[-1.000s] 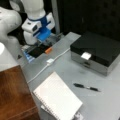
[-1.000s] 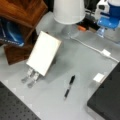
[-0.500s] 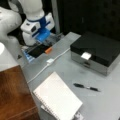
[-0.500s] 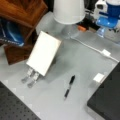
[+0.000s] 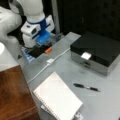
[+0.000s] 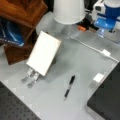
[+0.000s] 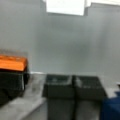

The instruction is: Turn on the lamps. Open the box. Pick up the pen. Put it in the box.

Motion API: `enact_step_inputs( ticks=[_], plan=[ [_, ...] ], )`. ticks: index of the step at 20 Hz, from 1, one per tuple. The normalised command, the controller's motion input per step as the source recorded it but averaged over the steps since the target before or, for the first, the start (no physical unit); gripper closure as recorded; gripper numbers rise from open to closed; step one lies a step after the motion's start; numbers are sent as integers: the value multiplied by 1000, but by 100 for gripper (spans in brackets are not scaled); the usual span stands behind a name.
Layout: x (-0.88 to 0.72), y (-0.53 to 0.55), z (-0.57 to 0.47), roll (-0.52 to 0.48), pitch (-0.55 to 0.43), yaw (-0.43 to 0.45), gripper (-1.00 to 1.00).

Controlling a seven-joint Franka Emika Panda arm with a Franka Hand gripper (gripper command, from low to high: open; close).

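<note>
The box (image 5: pixel 100 50) stands shut in both front views, black lid down, with its white tab (image 5: pixel 86 55) on the front; only a corner of the box (image 6: pixel 107 100) shows in one of them. The thin black pen (image 5: pixel 86 87) lies on the grey table in front of it, also seen as the pen (image 6: pixel 69 86). My gripper (image 5: pixel 46 41) hovers at the table's far end over an orange switch (image 5: pixel 48 50), far from pen and box. In the wrist view the gripper (image 7: pixel 74 80) has its dark fingers (image 7: pixel 58 86) together with nothing held, and the orange switch (image 7: pixel 12 63) lies to their left.
A white lamp shade (image 6: pixel 68 11) stands near the switch. A white cable with its plug (image 5: pixel 50 61) runs across the table. A propped notebook (image 5: pixel 57 98) stands near the front. An open black tray with blue edge (image 5: pixel 31 55) sits under the arm. A wooden shelf stands on the table.
</note>
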Motion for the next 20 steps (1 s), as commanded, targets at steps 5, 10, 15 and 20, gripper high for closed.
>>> enact_step_inputs(
  ticks=[5, 10, 15, 20],
  plan=[
    [-273, -263, -527, -16, -209, 88, 100],
    [-380, -252, -477, -51, -287, 100, 100],
    [-460, -220, -489, -38, -317, 62, 100],
    [-512, -190, -581, -24, -399, 60, 100]
  ],
)
